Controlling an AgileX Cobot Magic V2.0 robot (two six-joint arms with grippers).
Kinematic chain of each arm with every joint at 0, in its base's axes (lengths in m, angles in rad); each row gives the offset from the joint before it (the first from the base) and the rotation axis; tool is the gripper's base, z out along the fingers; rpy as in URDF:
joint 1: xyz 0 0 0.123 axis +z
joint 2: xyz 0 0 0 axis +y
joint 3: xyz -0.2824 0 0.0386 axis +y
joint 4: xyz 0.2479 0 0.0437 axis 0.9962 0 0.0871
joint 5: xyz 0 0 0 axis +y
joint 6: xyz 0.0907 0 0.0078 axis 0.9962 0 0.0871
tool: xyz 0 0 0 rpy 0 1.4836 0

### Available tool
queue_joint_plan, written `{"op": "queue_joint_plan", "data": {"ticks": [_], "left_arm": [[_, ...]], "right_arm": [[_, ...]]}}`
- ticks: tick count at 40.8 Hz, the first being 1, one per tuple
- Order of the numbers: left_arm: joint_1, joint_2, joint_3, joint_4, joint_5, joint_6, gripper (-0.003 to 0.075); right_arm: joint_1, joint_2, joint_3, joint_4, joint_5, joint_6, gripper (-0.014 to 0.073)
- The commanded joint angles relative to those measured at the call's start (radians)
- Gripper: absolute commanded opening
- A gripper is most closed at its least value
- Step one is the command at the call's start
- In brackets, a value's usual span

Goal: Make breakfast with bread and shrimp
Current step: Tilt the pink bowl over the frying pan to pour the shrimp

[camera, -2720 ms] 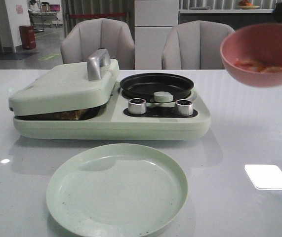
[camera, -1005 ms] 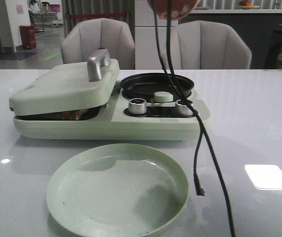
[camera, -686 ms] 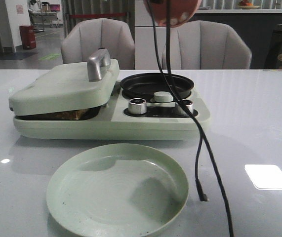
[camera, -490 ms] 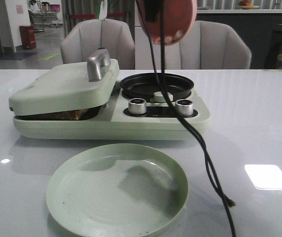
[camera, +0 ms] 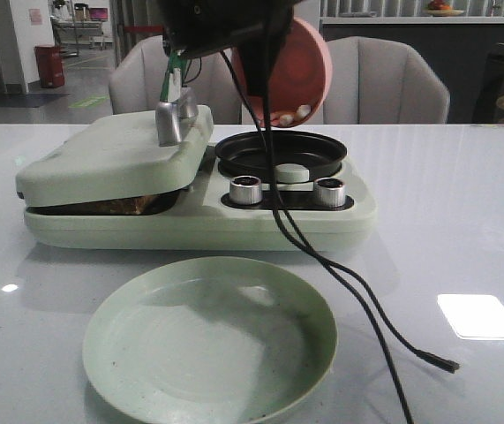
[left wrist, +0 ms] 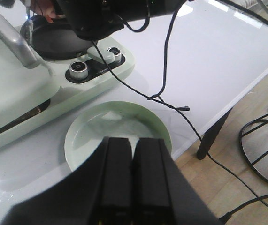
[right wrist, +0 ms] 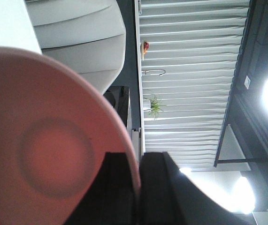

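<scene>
Right gripper (right wrist: pixel 136 187) has its two dark fingers pinched on the rim of the pink bowl (camera: pixel 291 66), and the bowl is tipped nearly on its side, mouth facing the camera in the front view. The shrimp (camera: pixel 292 115) sit at six o'clock inside the bowl, right at the low lip, pale and orange bits bunched together, on the far side of the bowl from the fingers. Directly under that lip is the round black pan (camera: pixel 280 152) on the green cooker (camera: pixel 234 221).

At nine o'clock from the pan, the cooker's lid (camera: pixel 115 155) is down on the bread (camera: pixel 115 206), a brown edge showing in the gap under it.

Left gripper (left wrist: pixel 133 178) hangs above the near rim of the green plate (left wrist: pixel 87 136), fingers pressed together, nothing between them. A black cable (camera: pixel 340 283) trails from the right arm across the table (camera: pixel 463 221) toward five o'clock.
</scene>
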Motion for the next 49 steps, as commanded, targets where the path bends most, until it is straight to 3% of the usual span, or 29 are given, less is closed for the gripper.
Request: {"op": "queue_joint_plan", "data": {"ticks": [1, 16, 26, 31, 38, 44, 49], "left_arm": [[-0.009, -0.001, -0.027, -0.019, -0.063, -0.008, 0.0101], [-0.009, -0.001, -0.027, -0.019, -0.063, -0.008, 0.0102], [-0.009, -0.001, -0.027, -0.012, -0.063, -0.008, 0.0101], [-0.009, -0.001, -0.027, -0.012, -0.063, -0.008, 0.0102], [-0.009, -0.001, -0.027, -0.012, -0.049, -0.008, 0.0101], [-0.009, -0.001, -0.027, -0.012, -0.046, -0.008, 0.0101], [-0.009, -0.001, -0.027, -0.012, -0.046, -0.008, 0.0101]], "right_arm": [[-0.002, -0.093, -0.032, -0.102, 0.044, 0.003, 0.0047], [-0.001, -0.191, -0.116, -0.102, 0.080, -0.141, 0.0047], [-0.004, -0.168, -0.102, -0.029, 0.070, -0.107, 0.0047], [-0.001, -0.134, -0.068, -0.094, 0.075, -0.106, 0.0047], [0.000, -0.159, -0.070, -0.090, 0.090, -0.054, 0.0047], [-0.002, -0.230, -0.070, 0.040, 0.116, -0.034, 0.0047], [-0.034, -0.328, -0.070, 0.313, 0.162, -0.035, 0.0047]]}}
